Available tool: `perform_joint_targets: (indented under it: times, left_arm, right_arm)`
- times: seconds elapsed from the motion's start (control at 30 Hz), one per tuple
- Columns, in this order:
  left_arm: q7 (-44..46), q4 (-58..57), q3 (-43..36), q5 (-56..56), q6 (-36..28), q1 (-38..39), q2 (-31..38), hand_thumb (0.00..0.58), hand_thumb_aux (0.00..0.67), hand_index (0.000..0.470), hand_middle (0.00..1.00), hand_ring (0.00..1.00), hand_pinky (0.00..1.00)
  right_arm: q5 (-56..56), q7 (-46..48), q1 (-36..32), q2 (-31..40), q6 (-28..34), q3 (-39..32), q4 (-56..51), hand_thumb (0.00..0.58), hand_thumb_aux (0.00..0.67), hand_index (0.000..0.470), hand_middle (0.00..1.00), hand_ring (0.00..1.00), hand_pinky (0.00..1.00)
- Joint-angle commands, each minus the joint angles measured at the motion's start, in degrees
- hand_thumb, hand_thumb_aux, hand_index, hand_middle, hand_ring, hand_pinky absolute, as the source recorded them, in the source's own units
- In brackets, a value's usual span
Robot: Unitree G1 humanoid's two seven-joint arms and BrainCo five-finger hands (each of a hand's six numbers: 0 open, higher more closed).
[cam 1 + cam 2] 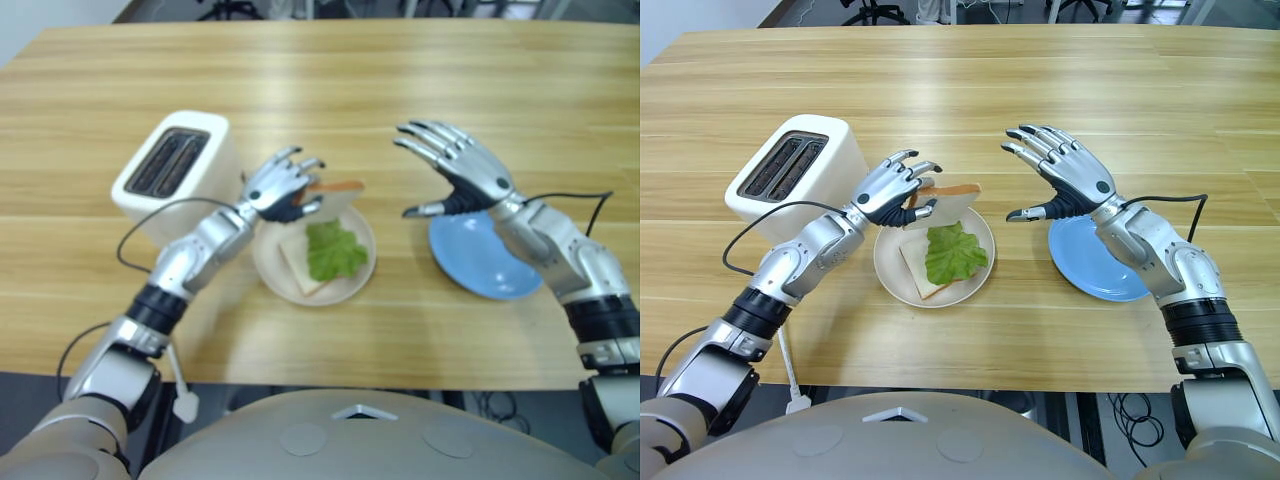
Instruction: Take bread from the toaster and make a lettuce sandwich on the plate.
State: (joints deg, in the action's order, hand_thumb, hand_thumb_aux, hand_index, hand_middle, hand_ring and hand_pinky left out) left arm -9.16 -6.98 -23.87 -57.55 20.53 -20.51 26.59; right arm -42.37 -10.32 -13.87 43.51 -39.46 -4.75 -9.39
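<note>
While left robot hand [890,190] grips bread slice [956,200] | over plate [886,268]

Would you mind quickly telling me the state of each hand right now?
Left hand: fingers closed on a bread slice.
Right hand: open, holding nothing.

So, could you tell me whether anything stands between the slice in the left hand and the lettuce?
Nothing visible does. The left hand holds the bread slice over the plate's far edge; the lettuce lies uncovered on the lower slice; the right hand is off over the blue plate.
</note>
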Motion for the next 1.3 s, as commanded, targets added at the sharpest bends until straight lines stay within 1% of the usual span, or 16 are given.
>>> perform_joint_targets:
  times: [0.03, 0.43, 0.53, 0.77, 0.9, 1.07, 1.3]
  left_arm:
    - [-0.51, 0.23, -1.14, -1.4, -0.68, 0.6, 0.24, 0.58, 0.67, 0.46, 1.0, 1.0, 1.0]
    - [-2.42, 0.38, -1.77, -2.83, -2.44, 1.55, 0.37, 0.58, 0.67, 0.46, 1.0, 1.0, 1.0]
    - [-2.14, 1.6, -2.91, -2.75, -2.26, 3.79, -0.2, 0.58, 0.67, 0.46, 1.0, 1.0, 1.0]
    - [0.25, 5.77, -8.04, -4.1, -1.92, 12.42, -1.09, 0.58, 0.67, 0.46, 1.0, 1.0, 1.0]
    - [1.3, 5.28, -9.64, -4.8, -2.41, 14.72, -0.68, 0.58, 0.67, 0.46, 1.0, 1.0, 1.0]
    - [2.8, 4.93, -10.31, -4.67, -3.03, 15.67, -0.33, 0.58, 0.67, 0.46, 1.0, 1.0, 1.0]
    - [3.34, 1.22, -11.15, -7.05, -4.64, 14.7, 0.44, 0.58, 0.67, 0.46, 1.0, 1.0, 1.0]
  right_arm:
    - [1.14, 0.89, 1.09, 0.94, -0.26, 0.82, 1.18, 0.0, 0.0, 0.0, 0.0, 0.0, 0.0]
    - [2.88, 1.45, 3.31, 2.04, -0.23, 1.91, 2.6, 0.0, 0.0, 0.0, 0.0, 0.0, 0.0]
    - [3.53, 1.81, 3.53, 2.21, -0.19, 2.22, 3.24, 0.0, 0.0, 0.0, 0.0, 0.0, 0.0]
    - [4.28, 2.92, 2.92, 2.5, -0.14, 2.66, 3.39, 0.0, 0.0, 0.0, 0.0, 0.0, 0.0]
    - [4.63, 3.77, 2.67, 2.35, 0.0, 2.92, 4.13, 0.0, 0.0, 0.0, 0.0, 0.0, 0.0]
    - [5.02, 4.38, 2.86, 2.41, 0.03, 3.3, 4.66, 0.0, 0.0, 0.0, 0.0, 0.0, 0.0]
    - [5.23, 4.7, 3.39, 2.51, -0.25, 3.48, 4.35, 0.0, 0.0, 0.0, 0.0, 0.0, 0.0]
